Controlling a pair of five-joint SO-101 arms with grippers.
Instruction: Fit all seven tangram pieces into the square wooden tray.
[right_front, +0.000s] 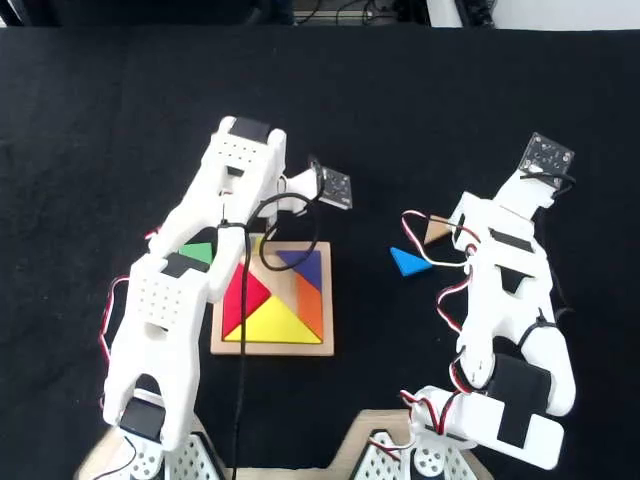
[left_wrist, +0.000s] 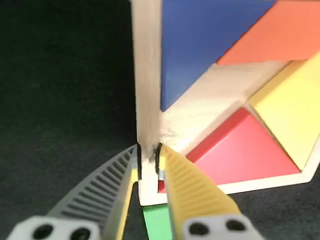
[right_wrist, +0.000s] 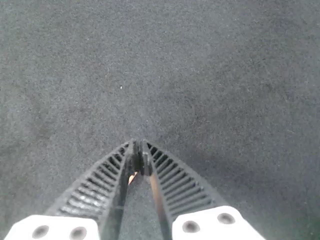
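left pincer (left_wrist: 148, 160) clamped tight on tray (left_wrist: 147, 75) wall near 1 corner | tray holds 4: red (right_front: 243, 295), yellow (right_front: 272, 322), orange (right_front: 310, 310), navy (right_front: 303, 268) | green (left_wrist: 157, 222) just outside that corner | blue triangle (right_front: 407, 261), tan piece (right_front: 437, 232) on counter (right_front: 100, 120) beyond tray's opposite side | right pincer (right_wrist: 138, 155) tips pressed together above bare counter

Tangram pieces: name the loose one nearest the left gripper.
The green piece, by the tray corner at the left gripper; the light blue triangle lies farther off.
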